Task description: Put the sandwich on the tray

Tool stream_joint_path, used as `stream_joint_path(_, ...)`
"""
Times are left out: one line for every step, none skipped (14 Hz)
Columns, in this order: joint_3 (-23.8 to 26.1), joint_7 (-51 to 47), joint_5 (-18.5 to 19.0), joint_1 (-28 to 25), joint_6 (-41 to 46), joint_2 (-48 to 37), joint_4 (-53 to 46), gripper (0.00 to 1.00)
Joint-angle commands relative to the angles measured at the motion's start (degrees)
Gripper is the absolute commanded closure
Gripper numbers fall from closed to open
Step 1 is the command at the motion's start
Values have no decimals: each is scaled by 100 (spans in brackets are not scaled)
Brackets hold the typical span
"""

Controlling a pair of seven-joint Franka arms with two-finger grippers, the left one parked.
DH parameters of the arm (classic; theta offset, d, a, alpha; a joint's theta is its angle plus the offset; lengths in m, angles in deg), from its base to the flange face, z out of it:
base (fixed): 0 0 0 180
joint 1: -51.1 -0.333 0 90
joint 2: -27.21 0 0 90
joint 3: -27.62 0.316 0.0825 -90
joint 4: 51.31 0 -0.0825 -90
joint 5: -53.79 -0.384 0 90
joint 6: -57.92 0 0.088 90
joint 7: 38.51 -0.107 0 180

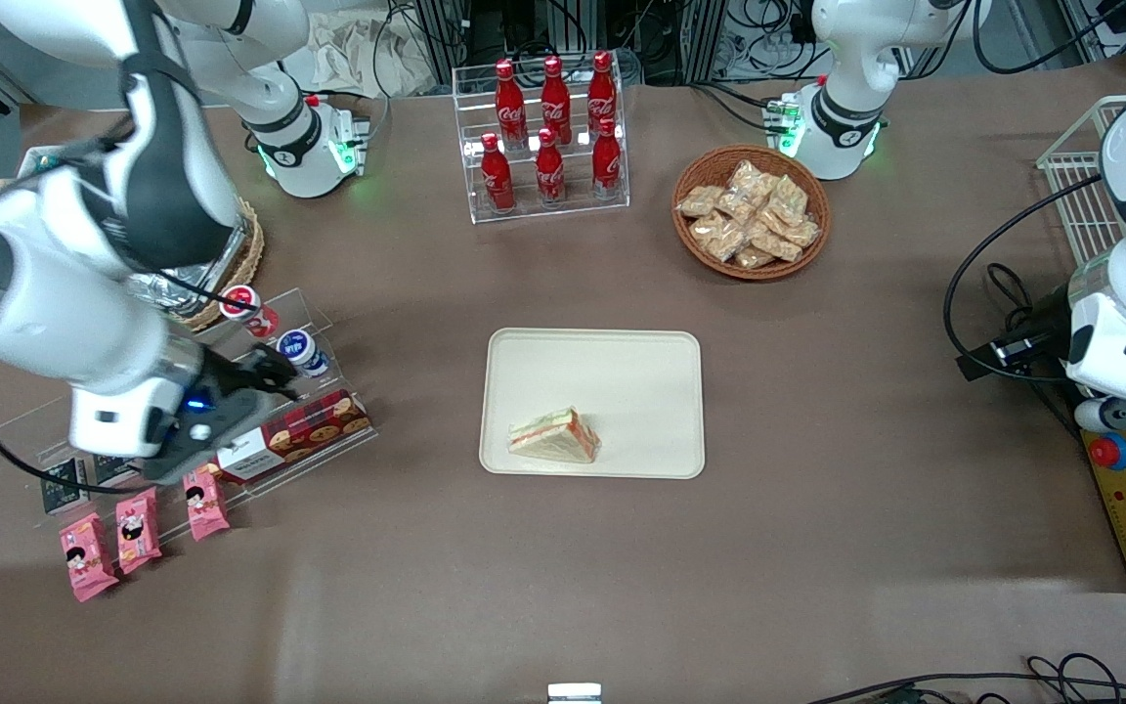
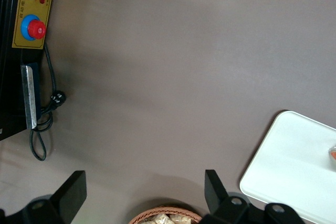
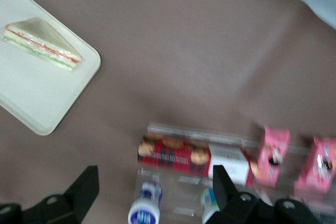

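Note:
The sandwich (image 1: 556, 436), a wrapped triangular wedge with orange-red and green filling, lies on the cream tray (image 1: 592, 357) at the middle of the table, near the tray's edge closest to the front camera. Both also show in the right wrist view: the sandwich (image 3: 43, 43) on the tray (image 3: 31, 98). A corner of the tray (image 2: 286, 166) shows in the left wrist view. My right gripper (image 1: 270, 376) is open and empty, high over the clear display stand toward the working arm's end, well apart from the tray. Its fingers (image 3: 86, 187) stand wide apart above small bottles.
On the clear stand (image 1: 260, 323) are a red cookie box (image 1: 294, 430), small bottles (image 1: 301, 352) and pink snack packets (image 1: 138, 528). A cola bottle rack (image 1: 548, 137) and a wicker basket (image 1: 690, 176) of tan packets stand farther from the camera.

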Motion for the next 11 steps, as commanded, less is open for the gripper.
stream_joint_path(60,-363,-145,387,436,-358,172,3)
stream_joint_path(60,-311,-145,553,506,-385,163,3)
stream_joint_path(60,-363,-145,720,550,-402,163,3)
stream_joint_path(60,-372,-145,844,612,-411,146,3)
stream_joint_path(51,-372,-127,923,647,-420,137,3)
stream_joint_path(51,-381,-57,1011,648,-429,111,3)
stream_joint_path(42,-381,74,1047,622,-429,102,3)
stream_joint_path(33,-398,380,1047,578,-420,50,3)
stream_joint_path(33,-468,600,1047,586,-411,-47,3)
stream_joint_path(16,-756,646,1038,586,-420,-56,3)
stream_joint_path(33,-1115,664,1038,604,-411,-56,3)
